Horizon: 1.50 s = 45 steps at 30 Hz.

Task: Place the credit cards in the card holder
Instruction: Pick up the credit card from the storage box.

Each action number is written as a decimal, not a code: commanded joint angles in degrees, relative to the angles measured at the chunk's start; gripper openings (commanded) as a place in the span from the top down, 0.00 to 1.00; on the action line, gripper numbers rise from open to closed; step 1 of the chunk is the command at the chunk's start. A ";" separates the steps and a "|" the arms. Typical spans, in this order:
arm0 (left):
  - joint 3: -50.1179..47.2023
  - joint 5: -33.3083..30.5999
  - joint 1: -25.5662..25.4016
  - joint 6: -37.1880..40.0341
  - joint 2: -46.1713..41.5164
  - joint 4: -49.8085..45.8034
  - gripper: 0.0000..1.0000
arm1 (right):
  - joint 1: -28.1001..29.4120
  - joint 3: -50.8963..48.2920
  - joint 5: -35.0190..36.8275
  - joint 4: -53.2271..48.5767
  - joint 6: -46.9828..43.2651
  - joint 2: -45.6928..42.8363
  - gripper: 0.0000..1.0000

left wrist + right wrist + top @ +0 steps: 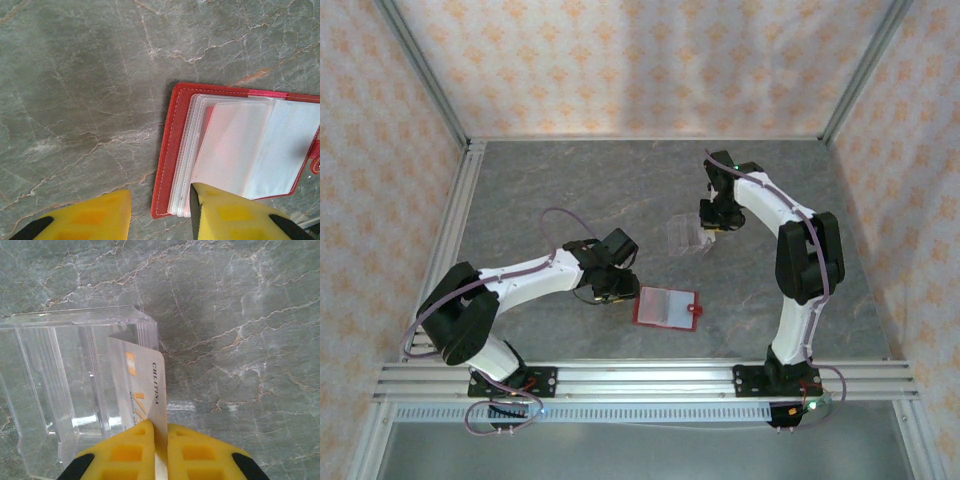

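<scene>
The card holder [175, 150] lies open on the table, a red wallet [667, 307] with pale grey sleeves spread to the right. My left gripper [160, 194] is open and straddles its left edge. One of its fingers [235, 215] sits over the sleeves and the other is above bare table. In the right wrist view, my right gripper [160, 429] is slightly open around the near edge of a credit card [142, 375]. The card is pale grey with orange marks and stands on edge at the right end of a clear rack [65, 365]. My right gripper [712, 225] is over the rack [685, 232].
Grey marble tabletop [570, 190] with patterned walls on three sides. Aluminium rails [640, 380] run along the near edge by the arm bases, and another rail [455, 230] along the left. The rack stands at mid-table, the wallet nearer the front.
</scene>
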 commanded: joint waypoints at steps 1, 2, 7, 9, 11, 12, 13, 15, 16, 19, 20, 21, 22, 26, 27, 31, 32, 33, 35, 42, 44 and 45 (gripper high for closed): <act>-0.93 -0.42 -0.28 -0.37 0.28 0.65 0.63 | 0.67 1.80 4.65 -3.75 -0.76 -1.06 0.88; -0.99 -0.38 -0.28 -0.34 0.28 0.77 0.63 | 0.76 2.02 4.97 -4.06 -0.84 -1.06 0.88; -1.40 -0.45 -0.28 -0.54 0.19 1.14 0.63 | 0.86 2.43 4.83 -4.45 -0.88 -1.04 0.89; -1.59 -0.45 -0.28 -0.61 0.04 1.23 0.63 | 0.86 2.43 4.34 -4.49 -0.94 -1.08 0.92; -1.69 -0.40 -0.28 -0.63 0.01 1.23 0.63 | 0.87 2.60 3.94 -4.57 -0.95 -1.02 0.95; -1.70 -0.47 -0.28 -0.55 -0.06 1.23 0.63 | 0.87 2.76 3.78 -4.64 -1.01 -1.03 0.95; -1.70 -0.53 -0.28 -0.55 0.02 1.16 0.63 | 0.96 2.90 3.54 -4.74 -0.97 -1.19 0.95; -1.57 -0.42 -0.28 -0.41 0.17 1.23 0.63 | 0.95 3.26 3.11 -5.00 -1.05 -1.28 0.95; -1.53 -0.32 -0.28 -0.53 0.28 1.27 0.63 | 0.94 3.39 2.91 -5.09 -1.12 -1.28 0.95; -1.29 -0.21 -0.28 -0.45 0.52 1.49 0.63 | 0.90 3.90 2.11 -5.69 -1.18 -1.34 0.96; -1.16 -0.16 -0.28 -0.38 0.54 1.42 0.63 | 0.96 4.01 1.96 -5.89 -1.20 -1.36 0.97; -1.05 -0.10 -0.28 -0.28 0.54 1.35 0.63 | 0.96 4.09 1.81 -6.07 -1.13 -1.60 0.97; -0.86 -0.09 -0.28 -0.08 0.63 1.32 0.63 | 0.95 4.14 1.74 -6.14 -1.21 -1.73 0.97; -0.50 0.18 -0.28 0.41 0.63 1.05 0.63 | 0.95 4.60 1.65 -6.31 -1.04 -2.79 0.99; -0.47 0.35 -0.28 0.64 0.68 1.06 0.63 | 0.96 4.84 1.59 -6.33 -1.05 -3.01 0.99; -0.06 0.70 -0.28 1.33 0.78 0.63 0.62 | 0.94 5.97 1.15 -6.88 -0.84 -3.80 1.00; 0.12 0.62 -0.28 1.53 0.81 0.36 0.61 | 0.95 6.12 1.16 -6.95 -0.72 -4.27 1.00; 0.38 0.45 -0.28 1.82 0.90 0.04 0.61 | 0.94 6.36 1.21 -6.95 -0.63 -4.72 1.00; 0.75 0.33 -0.32 2.25 1.04 -0.51 0.59 | 0.88 6.73 1.37 -7.20 -0.48 -5.50 1.00; 2.49 -0.50 -1.03 4.01 2.27 -2.24 0.54 | 1.11 3.82 -3.48 -5.36 1.54 -12.06 1.00; 3.17 -0.68 -1.41 4.40 3.08 -2.37 0.53 | 1.34 -2.09 -8.58 0.21 4.19 -16.71 1.00; 3.53 -0.71 -1.58 4.57 3.54 -2.45 0.53 | 1.53 -5.75 -11.75 4.63 6.37 -19.27 1.00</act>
